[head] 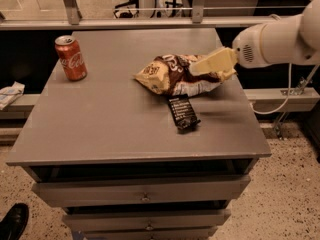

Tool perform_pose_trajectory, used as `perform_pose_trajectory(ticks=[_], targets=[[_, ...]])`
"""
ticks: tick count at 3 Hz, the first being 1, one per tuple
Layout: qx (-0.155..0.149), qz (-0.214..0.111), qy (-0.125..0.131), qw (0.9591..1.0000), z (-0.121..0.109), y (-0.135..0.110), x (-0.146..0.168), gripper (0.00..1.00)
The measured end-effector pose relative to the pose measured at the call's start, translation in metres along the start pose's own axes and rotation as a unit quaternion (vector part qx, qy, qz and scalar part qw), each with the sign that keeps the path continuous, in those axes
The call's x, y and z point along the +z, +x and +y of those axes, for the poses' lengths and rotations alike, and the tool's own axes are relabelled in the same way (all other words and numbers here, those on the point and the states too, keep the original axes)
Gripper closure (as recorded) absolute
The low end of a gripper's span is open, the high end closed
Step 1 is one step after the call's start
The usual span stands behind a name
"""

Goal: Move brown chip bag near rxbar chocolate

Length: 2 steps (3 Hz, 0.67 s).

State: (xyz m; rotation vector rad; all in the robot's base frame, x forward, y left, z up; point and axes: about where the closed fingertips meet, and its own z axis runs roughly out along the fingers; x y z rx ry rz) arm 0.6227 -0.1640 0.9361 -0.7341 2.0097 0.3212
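The brown chip bag (172,76) lies on the grey table (115,124), right of the middle, with its tan end toward the left. The rxbar chocolate (182,113), a small black wrapper, lies just in front of the bag, almost touching its lower edge. My gripper (207,70), with cream fingers on a white arm coming in from the right, sits over the bag's right end. It looks open and holds nothing.
A red soda can (71,58) stands upright at the table's back left. A railing (150,21) runs behind the table. Drawers (145,196) lie under the front edge. A shoe (12,223) is on the floor at bottom left.
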Motion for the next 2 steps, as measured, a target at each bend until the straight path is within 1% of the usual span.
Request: perform_pose_trajectory(ticks=[1, 2], targets=[[-0.01, -0.035, -0.002, 0.9993, -0.038, -0.005, -0.047, 0.0], [-0.027, -0.056, 0.002, 0.9981, -0.051, -0.02, -0.068, 0.0]])
